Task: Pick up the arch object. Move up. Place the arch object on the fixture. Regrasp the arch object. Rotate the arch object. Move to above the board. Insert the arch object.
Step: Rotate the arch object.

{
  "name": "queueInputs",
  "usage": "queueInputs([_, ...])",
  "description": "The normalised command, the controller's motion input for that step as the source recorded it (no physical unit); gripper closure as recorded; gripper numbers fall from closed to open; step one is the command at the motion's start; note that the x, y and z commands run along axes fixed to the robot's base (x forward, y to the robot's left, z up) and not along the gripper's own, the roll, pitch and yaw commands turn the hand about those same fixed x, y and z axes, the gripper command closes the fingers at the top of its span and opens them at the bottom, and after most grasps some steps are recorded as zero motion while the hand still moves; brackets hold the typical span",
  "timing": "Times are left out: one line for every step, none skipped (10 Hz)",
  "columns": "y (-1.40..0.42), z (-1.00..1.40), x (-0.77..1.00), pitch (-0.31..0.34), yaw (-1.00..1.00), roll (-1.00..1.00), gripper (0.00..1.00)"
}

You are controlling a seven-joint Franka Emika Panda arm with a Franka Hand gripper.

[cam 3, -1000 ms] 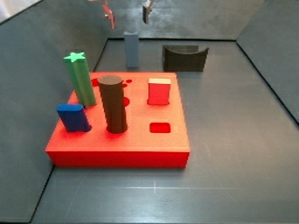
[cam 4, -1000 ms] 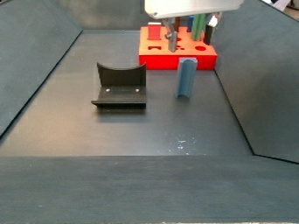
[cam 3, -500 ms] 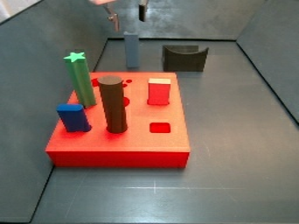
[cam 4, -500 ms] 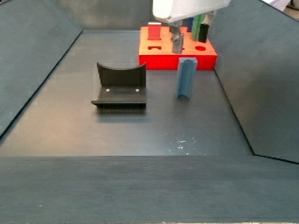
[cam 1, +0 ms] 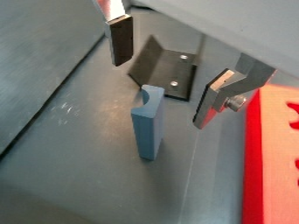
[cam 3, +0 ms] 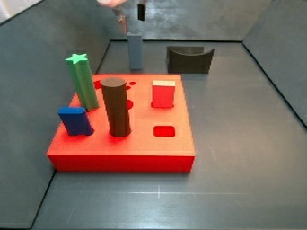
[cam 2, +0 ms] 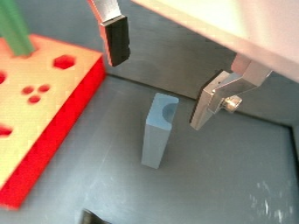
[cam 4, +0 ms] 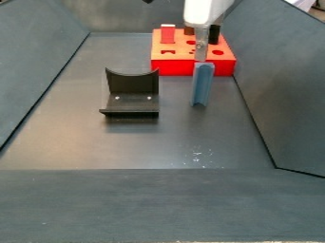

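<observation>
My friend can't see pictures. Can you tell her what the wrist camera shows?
In a wrist view, the open gripper hangs above the arch object, a slim slate-blue block standing upright on the dark floor, not yet touched. The red board lies beside it.

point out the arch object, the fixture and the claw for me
arch object (cam 2: 156, 133), a wrist view, front face of the upright block
fixture (cam 4: 127, 93), a side view, its curved back wall
claw (cam 1: 160, 74), a wrist view, open gap midway between the fingertips, above the arch object
</observation>
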Motion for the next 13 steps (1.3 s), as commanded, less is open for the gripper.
queueInputs([-0.01,-0.03,0.04,0.002,1.0,-0.02,0.0])
queueInputs([-0.01,-0.03,0.04,0.002,1.0,-0.02,0.0])
queueInputs([-0.01,-0.03,0.04,0.002,1.0,-0.02,0.0])
queueInputs([-0.01,-0.03,0.04,0.002,1.0,-0.02,0.0])
queueInputs([-0.01,-0.03,0.04,0.002,1.0,-0.02,0.0])
queueInputs([-0.01,-0.03,0.04,0.002,1.0,-0.02,0.0])
queueInputs([-0.01,-0.03,0.04,0.002,1.0,-0.02,0.0])
queueInputs([-0.01,-0.03,0.04,0.002,1.0,-0.02,0.0])
queueInputs([-0.01,-0.03,0.04,0.002,1.0,-0.03,0.0])
queueInputs([-0.01,-0.03,0.04,0.002,1.0,-0.03,0.0])
queueInputs([-0.01,-0.03,0.04,0.002,1.0,-0.03,0.0])
queueInputs([-0.01,-0.03,0.04,0.002,1.0,-0.03,0.0])
queueInputs([-0.01,-0.03,0.04,0.002,1.0,-0.03,0.0])
